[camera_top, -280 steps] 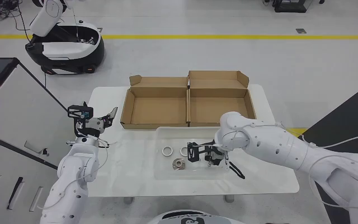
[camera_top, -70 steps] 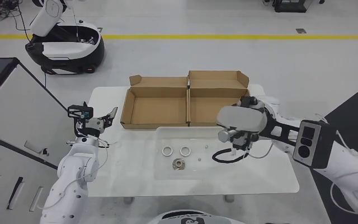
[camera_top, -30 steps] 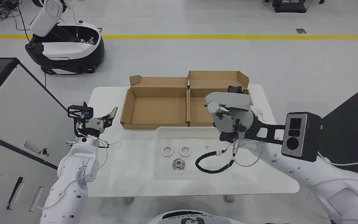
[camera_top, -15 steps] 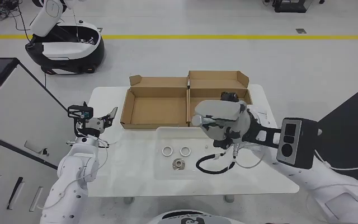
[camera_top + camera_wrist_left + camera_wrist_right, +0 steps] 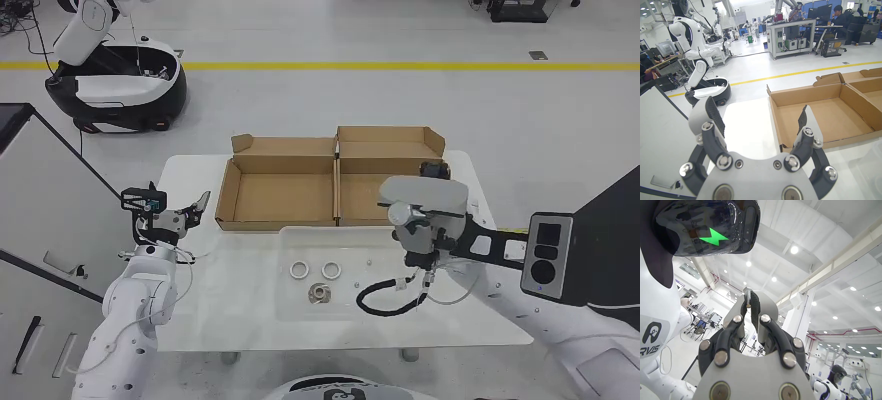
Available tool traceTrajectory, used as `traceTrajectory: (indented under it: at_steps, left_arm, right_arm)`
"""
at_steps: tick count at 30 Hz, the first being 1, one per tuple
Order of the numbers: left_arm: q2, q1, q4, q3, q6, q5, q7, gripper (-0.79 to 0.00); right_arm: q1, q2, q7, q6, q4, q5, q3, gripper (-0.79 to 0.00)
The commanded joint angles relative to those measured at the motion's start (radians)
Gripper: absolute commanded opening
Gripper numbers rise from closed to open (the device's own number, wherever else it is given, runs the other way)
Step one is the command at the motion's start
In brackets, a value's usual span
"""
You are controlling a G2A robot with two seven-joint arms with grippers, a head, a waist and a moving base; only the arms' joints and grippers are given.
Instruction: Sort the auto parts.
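Observation:
My right gripper (image 5: 749, 297) points up toward the ceiling and is shut on a small threaded metal bolt (image 5: 747, 295). The right arm (image 5: 425, 195) hangs over the right end of the clear plastic tray (image 5: 300, 236). In the tray lie two white rings (image 5: 298, 269) (image 5: 330, 268), a grey metal hub (image 5: 319, 292) and a tiny part (image 5: 367, 262). My left gripper (image 5: 757, 108) is open with nothing in it, held above the table's left edge beside the left cardboard box (image 5: 821, 111); from above the left gripper (image 5: 192, 208) sits just left of that box.
Two open cardboard boxes (image 5: 277, 192) (image 5: 375, 190) stand side by side behind the tray. A black cable (image 5: 385, 292) from the right arm droops over the tray. Another robot on a wheeled base (image 5: 118, 85) stands on the floor beyond the table's left corner.
The right arm rose out of the tray, swung over the right box and tray, and in the last half second shifted right. The left arm has not moved.

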Motion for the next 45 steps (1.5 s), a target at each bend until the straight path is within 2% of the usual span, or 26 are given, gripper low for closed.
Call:
traceTrajectory:
  at_steps: [1,19,25,32,36,40,45]
  left_arm:
    - [0.000,0.000,0.000,0.000,0.000,0.000,0.000,0.000]
    - [0.000,0.000,0.000,0.000,0.000,0.000,0.000,0.000]
    - [0.000,0.000,0.000,0.000,0.000,0.000,0.000,0.000]
    - [0.000,0.000,0.000,0.000,0.000,0.000,0.000,0.000]
    - [0.000,0.000,0.000,0.000,0.000,0.000,0.000,0.000]
    - [0.000,0.000,0.000,0.000,0.000,0.000,0.000,0.000]
    - [0.000,0.000,0.000,0.000,0.000,0.000,0.000,0.000]
  right_arm:
    - [0.000,0.000,0.000,0.000,0.000,0.000,0.000,-0.785]
    - [0.000,0.000,0.000,0.000,0.000,0.000,0.000,-0.785]
    - [-0.037,0.009,0.117,-0.014,0.061,-0.003,0.080,-0.785]
    - [-0.060,0.038,0.239,-0.185,0.200,-0.025,0.242,-0.785]
    - [-0.042,0.043,0.277,-0.276,0.282,-0.032,0.293,-0.785]
    - [0.017,0.033,0.293,-0.344,0.396,-0.025,0.283,-0.785]
    - [0.147,-0.002,0.268,-0.381,0.533,-0.042,0.218,-0.785]
